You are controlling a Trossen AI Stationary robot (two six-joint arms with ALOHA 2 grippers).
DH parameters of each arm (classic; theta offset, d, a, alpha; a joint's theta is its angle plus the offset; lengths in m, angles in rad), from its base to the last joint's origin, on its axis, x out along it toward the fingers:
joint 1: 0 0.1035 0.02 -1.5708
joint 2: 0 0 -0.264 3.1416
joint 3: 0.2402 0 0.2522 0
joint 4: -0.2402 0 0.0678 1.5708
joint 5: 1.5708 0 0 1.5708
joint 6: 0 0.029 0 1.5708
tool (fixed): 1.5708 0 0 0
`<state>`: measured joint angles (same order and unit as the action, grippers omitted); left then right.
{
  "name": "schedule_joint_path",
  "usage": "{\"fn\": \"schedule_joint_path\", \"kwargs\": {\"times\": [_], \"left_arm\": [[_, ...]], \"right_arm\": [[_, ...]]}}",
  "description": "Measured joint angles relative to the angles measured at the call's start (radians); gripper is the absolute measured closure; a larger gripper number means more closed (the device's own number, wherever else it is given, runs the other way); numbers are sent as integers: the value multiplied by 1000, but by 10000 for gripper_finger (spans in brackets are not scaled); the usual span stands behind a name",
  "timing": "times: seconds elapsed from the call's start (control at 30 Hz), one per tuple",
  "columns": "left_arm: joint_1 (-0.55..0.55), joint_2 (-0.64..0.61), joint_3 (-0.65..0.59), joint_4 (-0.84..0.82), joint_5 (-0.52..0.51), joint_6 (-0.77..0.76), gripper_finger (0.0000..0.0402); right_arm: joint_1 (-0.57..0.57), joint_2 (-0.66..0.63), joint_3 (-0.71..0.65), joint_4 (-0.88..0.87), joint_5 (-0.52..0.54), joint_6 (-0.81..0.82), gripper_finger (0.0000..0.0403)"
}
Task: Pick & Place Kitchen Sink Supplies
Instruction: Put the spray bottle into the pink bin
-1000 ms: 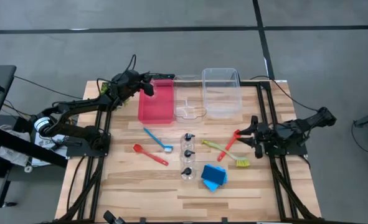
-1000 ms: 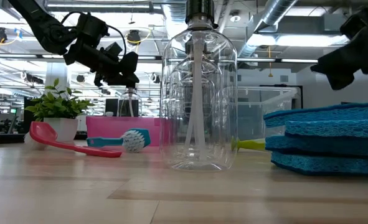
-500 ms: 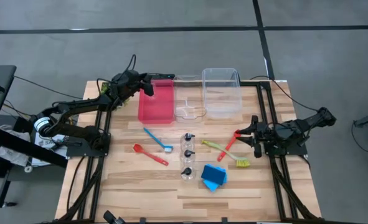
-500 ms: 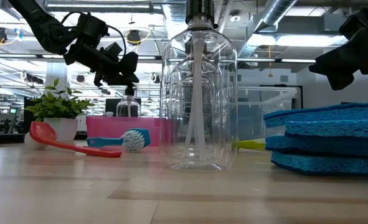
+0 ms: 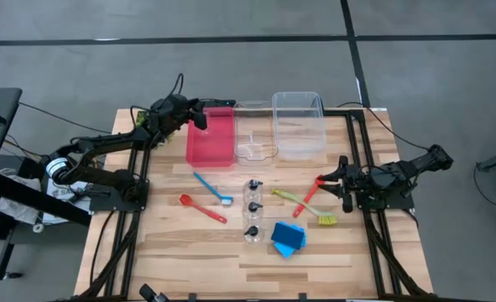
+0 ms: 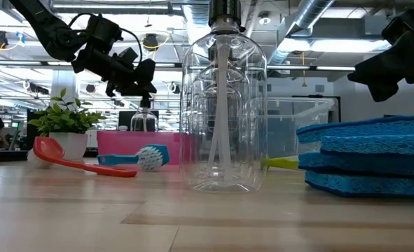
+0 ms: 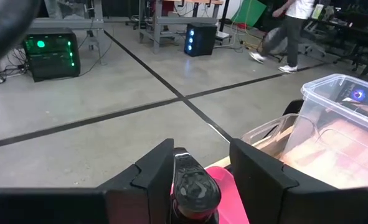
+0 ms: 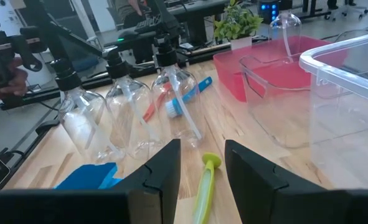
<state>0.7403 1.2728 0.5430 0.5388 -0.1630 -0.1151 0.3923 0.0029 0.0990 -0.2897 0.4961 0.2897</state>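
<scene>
While the right arm waits low at its edge of the table, the left gripper [image 5: 202, 115] hangs over the far end of the red bin [image 5: 211, 139], its two fingers set either side of the black cap of a small clear bottle [image 6: 143, 117]; from the wrist view the cap [image 7: 195, 186] sits right between them, though I cannot tell whether they press on it or merely flank it. That bottle stands upright inside the bin, directly beneath the fingers. Beyond the claw, further along, sit two clear bins [image 5: 298, 124]. The right gripper [image 5: 341, 180] has its fingers parted with nothing clamped, and the yellow-green brush [image 8: 202, 185] lies just ahead of them beside a red utensil [image 5: 312, 191]. Further out from it stand three more bottles [image 5: 252, 210] in a row, with blue sponges [image 5: 287, 238] close by, and a blue brush [image 5: 213, 188] and red spoon [image 5: 202, 207] past them.
</scene>
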Motion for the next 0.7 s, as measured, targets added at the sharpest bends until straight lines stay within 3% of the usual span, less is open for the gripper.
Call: {"fn": "schedule_joint_path", "kwargs": {"times": [0.43, 0.7], "left_arm": [[0, 0, 0, -27, 15, 40, 164], [0, 0, 0, -38, 15, 81, 141]], "right_arm": [[0, 0, 0, 0, 0, 0, 284], [0, 0, 0, 0, -1, 0, 284]]}}
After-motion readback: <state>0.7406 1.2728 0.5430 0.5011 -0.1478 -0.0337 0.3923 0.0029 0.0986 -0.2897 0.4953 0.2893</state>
